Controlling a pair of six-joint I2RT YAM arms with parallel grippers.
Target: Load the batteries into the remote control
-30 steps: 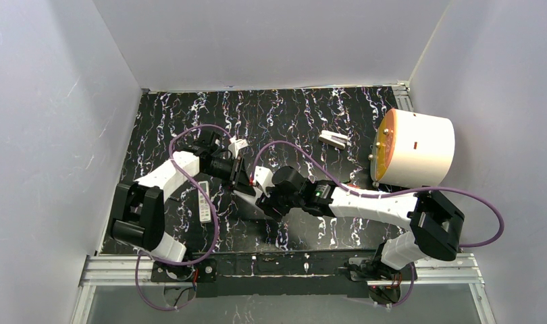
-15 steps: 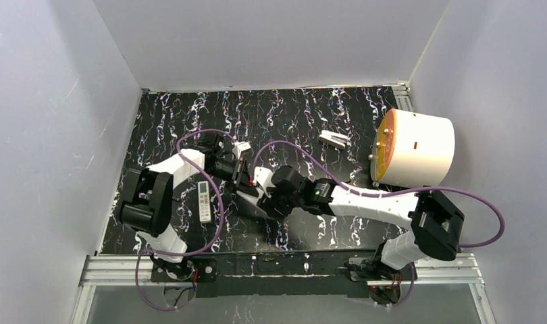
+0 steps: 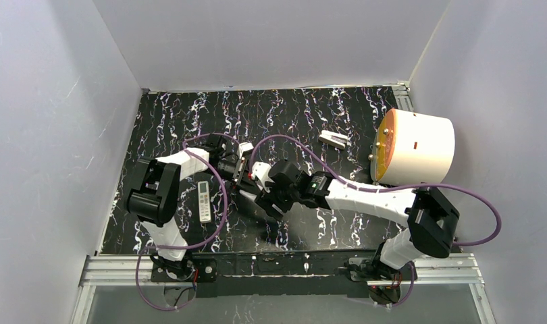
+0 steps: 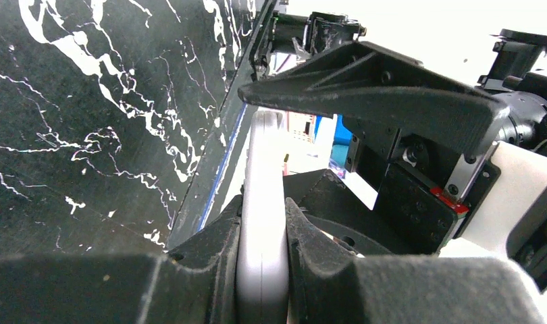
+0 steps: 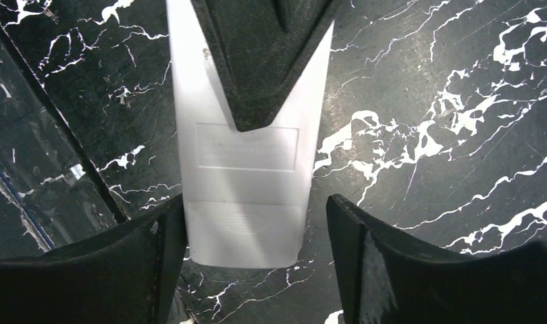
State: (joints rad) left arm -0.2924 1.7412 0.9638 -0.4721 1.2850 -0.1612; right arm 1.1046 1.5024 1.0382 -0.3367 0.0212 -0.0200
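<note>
The left gripper (image 4: 263, 223) clamps a white remote (image 5: 247, 169) edge-on above the tabletop's (image 3: 311, 115) middle. The right gripper (image 5: 254, 216) stands wide open astride its end. Batteries cannot be made out. An off-centre squeeze could twist the remote loose.

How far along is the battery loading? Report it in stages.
Done: nothing visible; no batteries in view. In hand: left fingers clamp the remote, right fingers open astride its back. To do: its cover looks closed, so open it, fetch batteries, load them.
</note>
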